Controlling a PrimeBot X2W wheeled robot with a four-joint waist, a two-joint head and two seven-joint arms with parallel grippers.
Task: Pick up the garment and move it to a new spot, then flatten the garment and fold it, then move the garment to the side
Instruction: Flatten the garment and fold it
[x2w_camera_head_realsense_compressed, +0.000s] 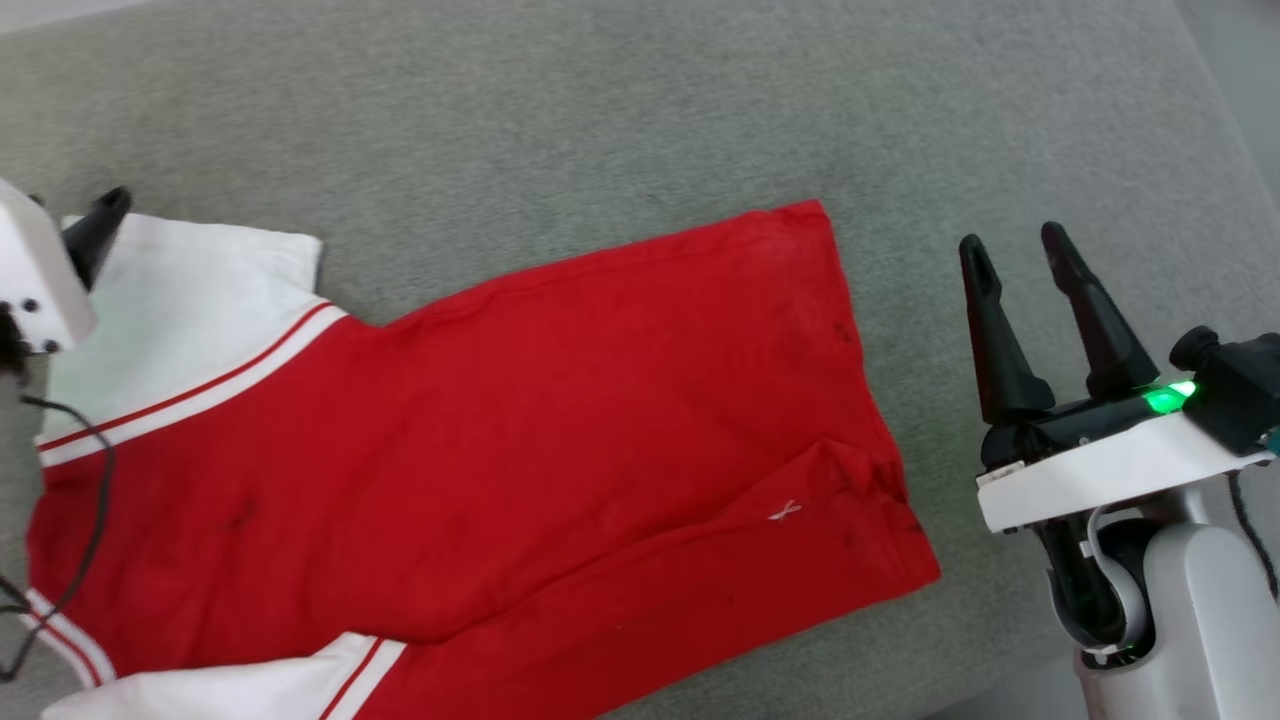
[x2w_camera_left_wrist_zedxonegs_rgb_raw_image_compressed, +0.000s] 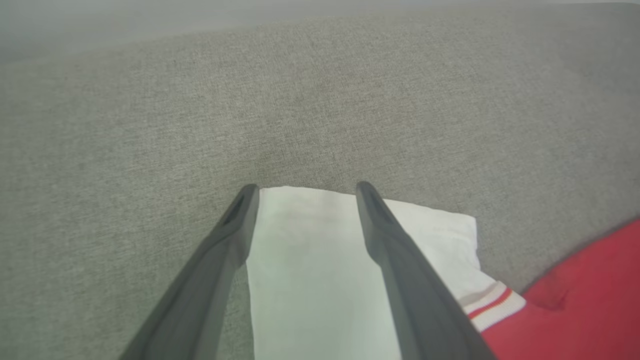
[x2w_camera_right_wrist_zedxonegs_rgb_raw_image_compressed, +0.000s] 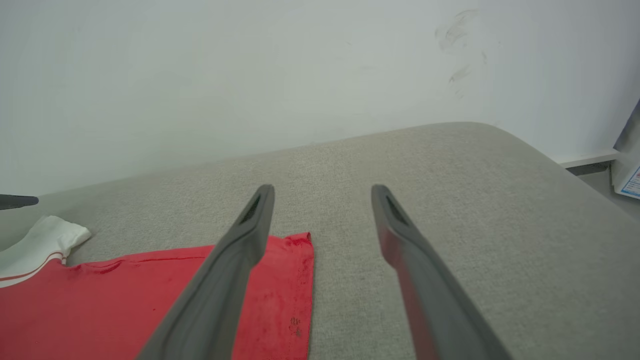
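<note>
The garment (x2w_camera_head_realsense_compressed: 520, 440), a red shirt with white striped sleeves, lies spread on the grey cushion, plain red side up, hem toward the right. My left gripper (x2w_camera_left_wrist_zedxonegs_rgb_raw_image_compressed: 305, 192) hovers open over the far white sleeve (x2w_camera_left_wrist_zedxonegs_rgb_raw_image_compressed: 310, 270), one finger at its left edge and the other over its middle, holding nothing. One dark fingertip (x2w_camera_head_realsense_compressed: 100, 225) of it shows in the head view at the far left. My right gripper (x2w_camera_head_realsense_compressed: 1015, 255) stands open and empty just right of the hem; in the right wrist view it (x2w_camera_right_wrist_zedxonegs_rgb_raw_image_compressed: 322, 192) sits above the hem corner (x2w_camera_right_wrist_zedxonegs_rgb_raw_image_compressed: 295, 260).
The grey upholstered surface (x2w_camera_head_realsense_compressed: 640, 120) stretches bare beyond the shirt and to its right. A pale wall (x2w_camera_right_wrist_zedxonegs_rgb_raw_image_compressed: 250, 75) rises behind it. The cushion's rounded right edge (x2w_camera_right_wrist_zedxonegs_rgb_raw_image_compressed: 550, 155) drops off toward the floor. A dark cable (x2w_camera_head_realsense_compressed: 90, 500) hangs from my left wrist over the shirt.
</note>
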